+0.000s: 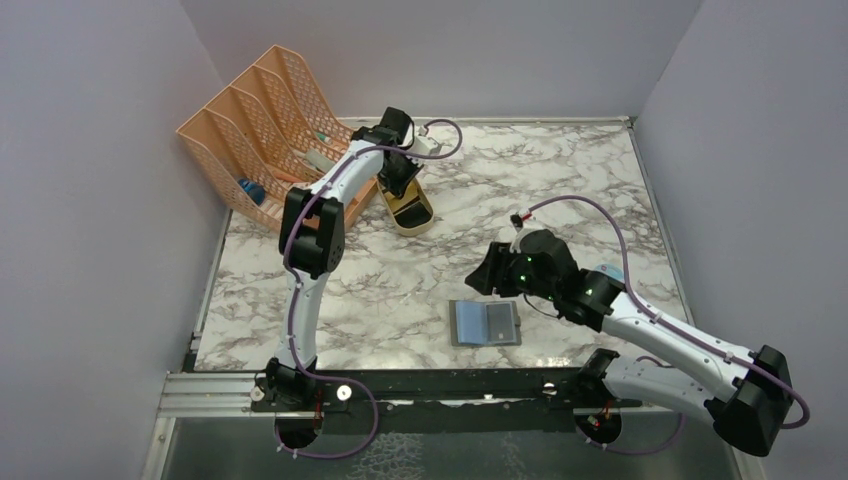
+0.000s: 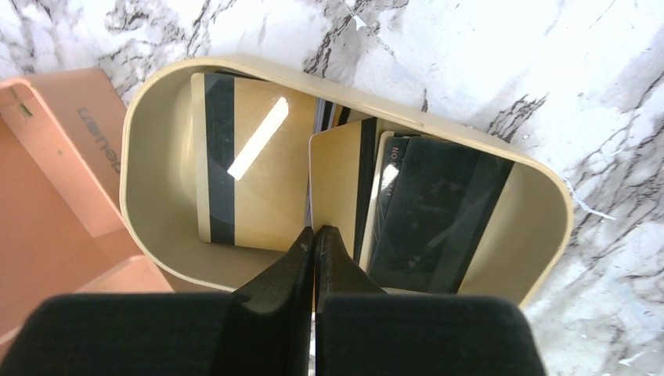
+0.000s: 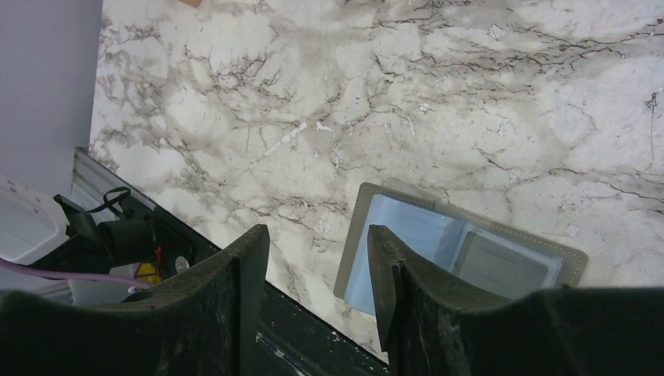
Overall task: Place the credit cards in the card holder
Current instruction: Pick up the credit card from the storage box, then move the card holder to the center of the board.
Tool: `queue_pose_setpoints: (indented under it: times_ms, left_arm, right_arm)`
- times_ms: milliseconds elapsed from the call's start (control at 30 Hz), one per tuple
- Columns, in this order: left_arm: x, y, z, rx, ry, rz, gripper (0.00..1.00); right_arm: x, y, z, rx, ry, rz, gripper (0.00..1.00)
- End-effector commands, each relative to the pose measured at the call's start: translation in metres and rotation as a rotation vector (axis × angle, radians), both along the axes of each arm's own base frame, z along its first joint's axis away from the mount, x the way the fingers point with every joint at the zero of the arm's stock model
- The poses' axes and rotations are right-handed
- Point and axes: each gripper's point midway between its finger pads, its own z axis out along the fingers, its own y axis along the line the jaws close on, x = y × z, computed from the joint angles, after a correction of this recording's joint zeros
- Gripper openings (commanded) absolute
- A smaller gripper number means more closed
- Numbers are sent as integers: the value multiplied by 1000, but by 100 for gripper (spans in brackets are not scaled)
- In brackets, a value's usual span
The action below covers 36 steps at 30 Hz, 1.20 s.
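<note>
Toward the back of the marble table point(image 1: 400, 290), in the top external view, the left gripper point(image 1: 402, 185) is seen lowered over the tan oval tray point(image 1: 418, 217), which is set just beside the peach file rack point(image 1: 250, 130). The card holder point(image 1: 485, 323) is laid open and flat near the table's near edge, well apart from the tray. The right gripper point(image 1: 487, 272) is held above the table just beyond the holder's far left corner; its opening cannot be judged from this view.

In the left wrist view, the left gripper point(image 2: 315, 235) is shown with its two black fingers pressed together, no gap being visible between them. The credit cards point(image 2: 250, 172) are found inside the tray point(image 2: 156, 102): a gold card with a black stripe lies at the left, a second gold card is overlapped at the middle, and a dark card point(image 2: 438, 211) is placed at the right. The fingertips are met at the lower left corner of the middle card; whether that card is pinched cannot be told. The file rack point(image 2: 55, 180) is seen touching the tray's left side.

In the right wrist view, the right gripper point(image 3: 317, 231) is shown with its fingers spread and nothing between them, bare marble and the card holder's left edge being seen in the gap. The card holder point(image 3: 438, 243) is seen opened, its blue-grey pockets turned upward, partly covered by the right-hand finger.
</note>
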Motion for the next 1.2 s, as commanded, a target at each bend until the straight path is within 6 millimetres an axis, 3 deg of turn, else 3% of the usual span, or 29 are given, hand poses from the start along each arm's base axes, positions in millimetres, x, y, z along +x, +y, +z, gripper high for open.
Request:
queue_pose_setpoints:
  times_ms: [0,167,367,567,833,900,933,1167]
  left_arm:
    - [-16,7,15,6,55,77,0]
    - [-25,7,36,-20,76,158,0]
    - [-40,-12,79,-184,91,232,0]
    - [-51,-12,106,-268,51,338,0]
    - [-98,-41,138,-578,98,335,0]
    - [-112,-48,131,-621,166,312,0]
    - [-121,-48,140,-645,168,297,0]
    - [-166,-58,138,-827,270,304,0]
  right_arm:
    - [1,1,5,15,-32,7,50]
    - [0,0,7,17,-38,7,50]
    - [1,-4,14,20,-51,-11,50]
    - [-5,-14,12,3,-37,-28,50]
    - [-14,-26,8,-4,-18,-54,50]
    - [-15,-31,0,-19,-7,-67,50]
    - [-15,-34,-7,-32,-2,-81,50]
    - [-19,-60,-55,-178,108,-192,46]
